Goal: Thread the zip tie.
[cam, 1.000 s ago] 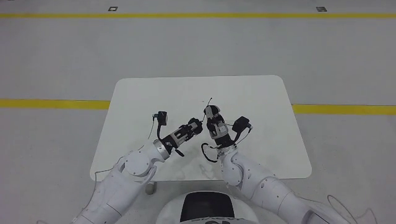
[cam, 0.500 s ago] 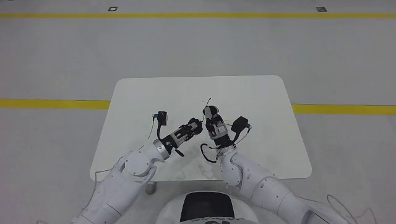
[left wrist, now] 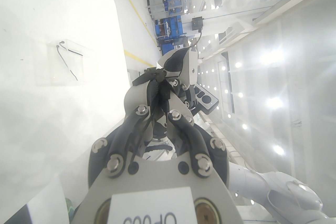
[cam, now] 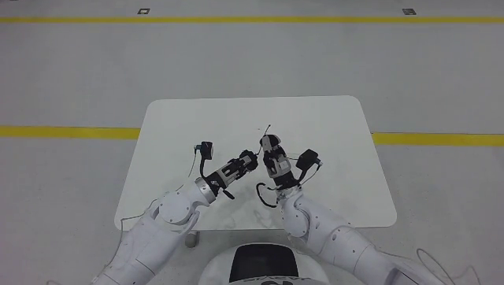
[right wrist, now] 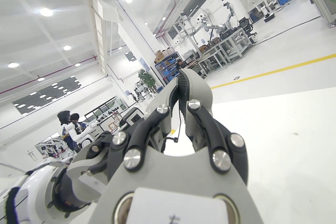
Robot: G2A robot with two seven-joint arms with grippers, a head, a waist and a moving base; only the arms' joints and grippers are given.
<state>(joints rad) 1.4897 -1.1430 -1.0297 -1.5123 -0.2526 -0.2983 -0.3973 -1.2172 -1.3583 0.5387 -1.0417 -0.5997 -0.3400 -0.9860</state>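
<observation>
Both grippers meet above the middle of the white table [cam: 315, 120], tips almost touching. My right gripper [cam: 269, 143] is shut on a thin black zip tie [cam: 267, 131], whose free end sticks out past the fingertips toward the far side. In the right wrist view the strap [right wrist: 180, 117] runs down between the closed fingers [right wrist: 168, 101] of the gripper [right wrist: 179, 84]. My left gripper [cam: 250, 159] is shut too. In the left wrist view its tips [left wrist: 157, 78] pinch a black looped part of the tie [left wrist: 143, 79] right in front of the right gripper [left wrist: 183, 64].
A clear flat plate [left wrist: 44, 64] lies on the table beyond the left gripper, with another thin black tie [left wrist: 64, 58] on it. The table's rounded edge [left wrist: 115, 7] and a yellow floor line [cam: 441, 138] lie farther off.
</observation>
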